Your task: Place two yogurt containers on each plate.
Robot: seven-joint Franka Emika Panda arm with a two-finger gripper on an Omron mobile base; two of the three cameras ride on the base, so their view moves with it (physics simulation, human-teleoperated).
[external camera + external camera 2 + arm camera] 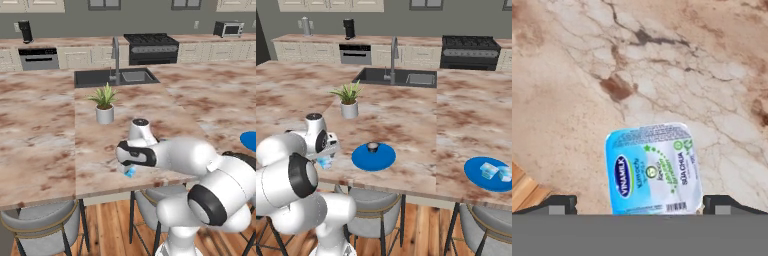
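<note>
The scene was a rendered kitchen with a marbled brown-and-cream tabletop [406, 120] forming an island, a sink [398, 77] set into its far side and stools beneath its near edge. The pincer [639, 202] hung directly over one yogurt container [653, 167] that lay near the tabletop's near edge, lid upward, with wooden floor visible just past that edge. The jaws stood wide apart, one tip on each side of the cup, holding nothing.

The cup appeared light and thin-walled, with a smooth foil lid; it would probably deform or slip under a hard squeeze. The judged best hold was across its two opposite flat sides, low on the body, with the cup centred between the tips.

Two further containers [490, 171] already rested on the right-hand plate [476, 177]. The nearer plate [363, 160] lay just beside the arm and carried a small dark round object [373, 146], whose nature could not be determined. A potted plant [348, 102] stood behind, well clear of the route.
</note>
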